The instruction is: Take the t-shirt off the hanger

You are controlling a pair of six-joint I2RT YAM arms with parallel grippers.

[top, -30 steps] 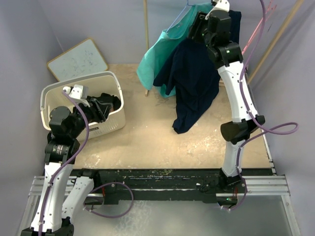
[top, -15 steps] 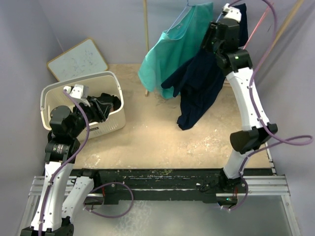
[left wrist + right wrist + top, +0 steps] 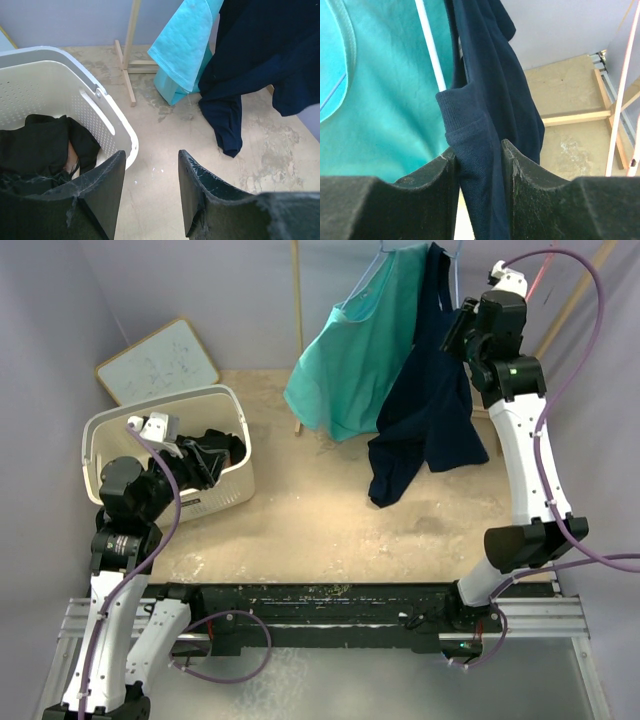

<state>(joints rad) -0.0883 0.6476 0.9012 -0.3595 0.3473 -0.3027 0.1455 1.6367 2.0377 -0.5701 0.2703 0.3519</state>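
Note:
A navy t-shirt (image 3: 430,400) hangs from a white hanger (image 3: 431,47) at the back, its lower end trailing on the floor. My right gripper (image 3: 462,328) is raised high and closing on a fold of the navy t-shirt (image 3: 480,150). A teal t-shirt (image 3: 355,350) hangs beside it on the left. My left gripper (image 3: 150,200) is open and empty, above the basket's edge; the navy t-shirt (image 3: 260,65) and the teal t-shirt (image 3: 187,45) show ahead of it.
A white laundry basket (image 3: 230,405) with dark clothes in it stands at the left. A whiteboard (image 3: 160,360) leans at the back left. A wooden rack post (image 3: 297,320) and its foot (image 3: 129,75) stand behind the shirts. Slanted wooden rails (image 3: 555,320) are at the right.
My right gripper has moved right and slightly down with its fingers open, and is now closing on the navy t-shirt. The left arm has not moved.

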